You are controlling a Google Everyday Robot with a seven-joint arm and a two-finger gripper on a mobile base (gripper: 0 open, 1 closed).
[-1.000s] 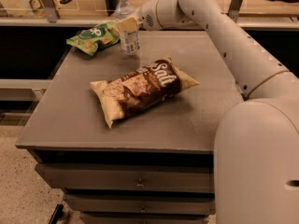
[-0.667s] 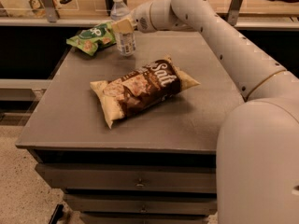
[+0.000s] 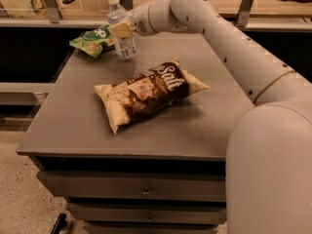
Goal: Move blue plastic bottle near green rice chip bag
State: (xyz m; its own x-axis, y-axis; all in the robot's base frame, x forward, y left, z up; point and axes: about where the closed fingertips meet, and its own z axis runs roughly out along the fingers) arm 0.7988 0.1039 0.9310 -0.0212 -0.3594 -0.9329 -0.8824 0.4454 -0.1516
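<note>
The blue plastic bottle (image 3: 122, 30) stands upright at the back left of the grey table (image 3: 73, 126), with a white cap and pale label. My gripper (image 3: 122, 30) reaches in from the right and is shut on the bottle's middle. The green rice chip bag (image 3: 92, 40) lies just left of the bottle, touching or almost touching it.
A large brown-and-cream bag marked "Salt" (image 3: 148, 91) lies in the middle of the table. My white arm (image 3: 234, 57) spans the right side. A counter with rails (image 3: 53, 4) runs behind the table. Drawers (image 3: 141, 191) are below the tabletop.
My gripper has carried the bottle to the left, closer to the green bag. The brown bag has not moved.
</note>
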